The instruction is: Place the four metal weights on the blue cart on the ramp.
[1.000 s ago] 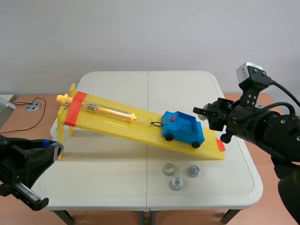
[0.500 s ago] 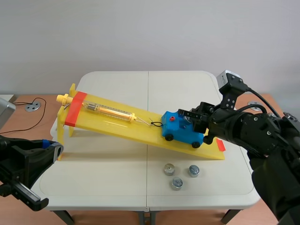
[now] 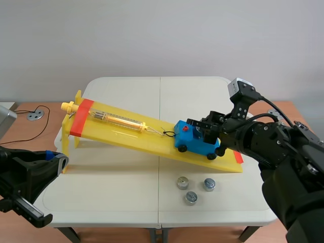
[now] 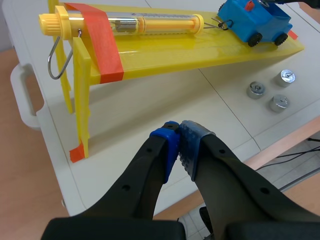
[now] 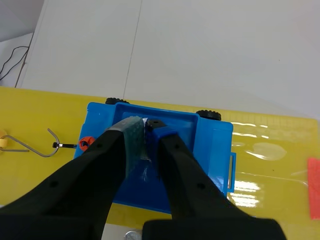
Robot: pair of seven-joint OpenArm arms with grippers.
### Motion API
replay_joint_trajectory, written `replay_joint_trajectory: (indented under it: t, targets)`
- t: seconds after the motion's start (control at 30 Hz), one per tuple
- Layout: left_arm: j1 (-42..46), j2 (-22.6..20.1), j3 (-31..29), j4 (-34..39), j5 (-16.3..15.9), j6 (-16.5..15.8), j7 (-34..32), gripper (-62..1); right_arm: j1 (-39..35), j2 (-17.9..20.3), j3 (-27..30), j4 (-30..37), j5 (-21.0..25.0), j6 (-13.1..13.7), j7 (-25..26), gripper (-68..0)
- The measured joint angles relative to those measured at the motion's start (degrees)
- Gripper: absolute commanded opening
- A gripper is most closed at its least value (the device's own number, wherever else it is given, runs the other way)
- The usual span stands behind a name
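The blue cart (image 3: 195,143) stands low on the yellow ramp (image 3: 126,134), hooked to a yellow spring scale (image 3: 119,120). My right gripper (image 3: 203,126) hangs right over the cart's tray. In the right wrist view, the gripper (image 5: 145,131) is shut on a metal weight (image 5: 147,121), only a silver sliver showing, above the cart (image 5: 210,145). Three metal weights (image 3: 182,183) (image 3: 209,184) (image 3: 191,197) lie on the table in front of the ramp's low end. My left gripper (image 4: 179,132) is shut on nothing, near the table's front left corner (image 3: 57,163).
The ramp's raised end stands on yellow legs (image 4: 80,105) with orange tape across it, ahead of my left gripper. The three loose weights (image 4: 255,90) lie past it to the right. A cable and grey disc (image 3: 34,115) sit on a brown desk top beyond the table's left side.
My right gripper has moved left from beside the ramp's low end to over the cart's tray. The left arm and the three loose weights have not moved.
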Motion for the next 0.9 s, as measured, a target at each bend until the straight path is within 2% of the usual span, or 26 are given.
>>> replay_joint_trajectory:
  t: [0.23, 0.43, 0.6, 0.9]
  targets:
    - [0.00, 0.00, 0.00, 0.00, 0.00, 0.00, 0.00, -58.0, 0.00, 0.00, 0.48, 0.00, -2.40, 0.09, 1.55, -41.1]
    - [0.00, 0.00, 0.00, 0.00, 0.00, 0.00, 0.00, -58.0, -0.37, 0.11, 4.17, 1.60, -2.40, 5.29, 1.18, -40.9]
    - [0.00, 0.00, 0.00, 0.00, 0.00, 0.00, 0.00, -58.0, -3.48, 2.69, 5.38, 9.92, -2.36, 8.35, 0.33, -40.9]
    - [0.00, 0.00, 0.00, 0.00, 0.00, 0.00, 0.00, -58.0, -15.13, 11.96, 5.31, 26.10, -1.92, 12.04, -0.74, -40.9]
